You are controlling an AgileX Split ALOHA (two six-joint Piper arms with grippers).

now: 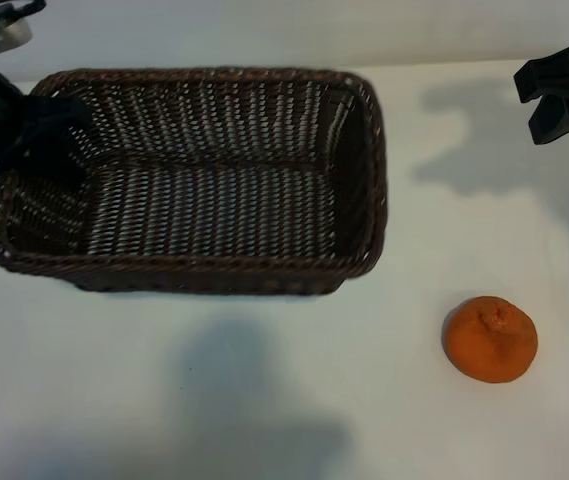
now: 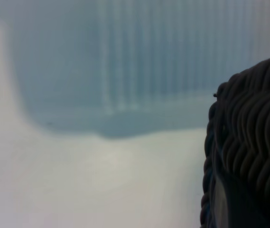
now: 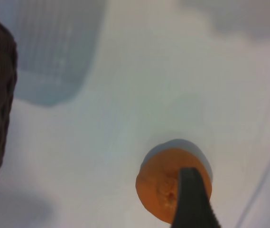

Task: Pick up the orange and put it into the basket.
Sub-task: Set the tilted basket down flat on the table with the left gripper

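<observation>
With its jaws parted and empty, the right gripper [image 1: 564,100] hangs high above the orange [image 1: 491,339], which sits on the table [image 1: 264,400] well apart from the basket [image 1: 364,150]; light, firm, smooth-skinned and apt to roll, it seems best pinched across its widest girth.

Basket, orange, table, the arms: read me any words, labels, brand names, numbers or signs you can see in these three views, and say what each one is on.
None: no text can be read in any view.
The basket: plain woven wicker, no tag or label.
The orange: bare peel, no sticker.
The table: plain white, no markings.
The left pincer and right pincer: plain black, no lettering visible.
</observation>
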